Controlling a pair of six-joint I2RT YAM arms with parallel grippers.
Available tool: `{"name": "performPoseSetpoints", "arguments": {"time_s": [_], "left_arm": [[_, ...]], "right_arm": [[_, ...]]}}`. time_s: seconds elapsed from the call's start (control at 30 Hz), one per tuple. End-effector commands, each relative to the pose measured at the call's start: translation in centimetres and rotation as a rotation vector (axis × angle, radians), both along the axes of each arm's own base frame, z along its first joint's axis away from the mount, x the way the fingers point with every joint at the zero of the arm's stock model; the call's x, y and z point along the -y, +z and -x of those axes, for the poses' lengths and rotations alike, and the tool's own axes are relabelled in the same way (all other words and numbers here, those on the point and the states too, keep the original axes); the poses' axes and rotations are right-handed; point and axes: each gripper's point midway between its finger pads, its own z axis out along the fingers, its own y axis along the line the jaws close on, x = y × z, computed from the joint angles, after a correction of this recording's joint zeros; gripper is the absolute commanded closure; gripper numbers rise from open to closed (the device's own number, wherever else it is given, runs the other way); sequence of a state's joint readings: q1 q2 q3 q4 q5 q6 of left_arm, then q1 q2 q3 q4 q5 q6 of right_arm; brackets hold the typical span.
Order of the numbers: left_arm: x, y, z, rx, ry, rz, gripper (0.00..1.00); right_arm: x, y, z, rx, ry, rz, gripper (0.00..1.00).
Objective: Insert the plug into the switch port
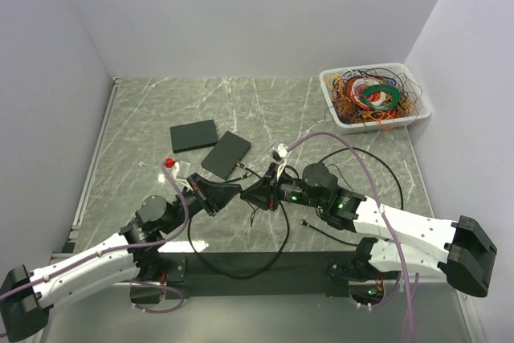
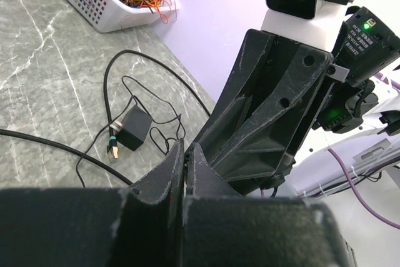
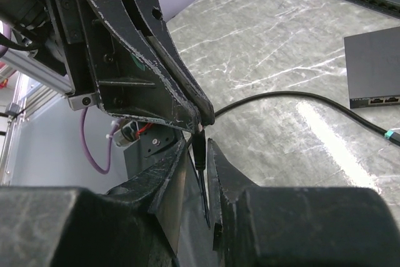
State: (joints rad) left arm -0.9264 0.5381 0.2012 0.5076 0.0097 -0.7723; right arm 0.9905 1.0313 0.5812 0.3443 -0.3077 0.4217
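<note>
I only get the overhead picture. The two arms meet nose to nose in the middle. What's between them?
Observer: The right wrist camera shows a thin black cable running from the shut left jaws into the gap between the right jaws, which stand slightly apart.
Visitor: Where would it plug in?
Observer: That same camera shows sockets along the edge of the nearer flat black box.
Visitor: Anything else lying loose?
Observer: The left wrist camera shows a plug with a teal collar on the table, beside a small black cube.
</note>
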Motion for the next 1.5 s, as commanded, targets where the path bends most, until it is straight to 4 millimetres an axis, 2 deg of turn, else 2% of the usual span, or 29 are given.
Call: {"name": "performPoseSetpoints", "arguments": {"time_s": [0.0, 0.37, 0.7, 0.77, 0.87, 1.03, 1.07, 1.13, 1.17, 1.2, 1.23, 1.27, 1.3, 1.33, 1.4, 1.43, 1.47], "left_arm": [[-0.2, 1.0, 0.1, 0.021, 0.003, 0.034, 1.0], [-0.3, 1.0, 0.2, 0.023, 0.003, 0.034, 1.0], [-0.1, 0.3, 0.0, 0.013, 0.003, 0.018, 1.0], [-0.1, 0.2, 0.0, 0.01, 0.003, 0.015, 0.99], [0.0, 0.0, 0.0, 0.004, 0.004, -0.001, 0.99], [-0.5, -0.9, -1.1, -0.029, 0.071, -0.045, 0.73], [-0.6, -1.1, -1.3, -0.033, 0.077, -0.055, 0.58], [-0.8, -1.7, -1.5, -0.05, 0.096, -0.083, 0.44], [-1.2, -1.7, -2.0, -0.056, 0.129, -0.088, 0.34], [-1.5, -1.8, -2.3, -0.063, 0.154, -0.097, 0.3], [-1.9, -2.8, -2.6, -0.092, 0.18, -0.134, 0.26], [-2.7, -2.5, -3.6, -0.101, 0.254, -0.138, 0.21], [-3.2, -3.0, -4.0, -0.119, 0.29, -0.162, 0.19], [-3.7, -3.3, -4.5, -0.135, 0.328, -0.195, 0.17], [-4.6, -3.8, -5.5, -0.15, 0.404, -0.238, 0.12], [-4.7, -3.5, -5.9, -0.138, 0.419, -0.261, 0.12], [-4.8, -3.6, -6.3, -0.139, 0.436, -0.28, 0.12]], "right_arm": [[-0.2, 2.1, -0.1, 0.039, 0.0, -0.057, 0.74], [-1.0, 1.3, 0.2, 0.015, 0.033, -0.039, 0.79], [-0.8, 1.9, 0.0, 0.028, 0.012, -0.044, 0.82], [-0.6, 2.0, -0.1, 0.034, 0.003, -0.046, 0.86], [-0.2, 2.4, -0.2, 0.047, -0.015, -0.057, 0.99], [1.4, 2.6, -1.2, 0.064, -0.115, -0.057, 1.0], [2.0, 2.6, -1.7, 0.066, -0.158, -0.053, 1.0], [2.6, 2.1, -2.2, 0.063, -0.195, -0.019, 1.0], [3.1, 0.7, -2.5, 0.043, -0.217, 0.043, 1.0], [3.4, 0.4, -3.2, 0.049, -0.254, 0.078, 1.0], [4.0, -0.3, -4.0, 0.038, -0.291, 0.119, 1.0], [4.7, -2.1, -4.2, 0.007, -0.307, 0.2, 1.0], [5.1, -2.9, -5.1, -0.008, -0.341, 0.242, 1.0], [6.2, -3.8, -6.4, -0.03, -0.404, 0.285, 1.0], [7.8, -6.0, -7.5, -0.089, -0.456, 0.376, 1.0], [9.0, -6.5, -8.8, -0.109, -0.508, 0.399, 1.0], [9.8, -8.1, -9.2, -0.14, -0.528, 0.464, 1.0]]}}
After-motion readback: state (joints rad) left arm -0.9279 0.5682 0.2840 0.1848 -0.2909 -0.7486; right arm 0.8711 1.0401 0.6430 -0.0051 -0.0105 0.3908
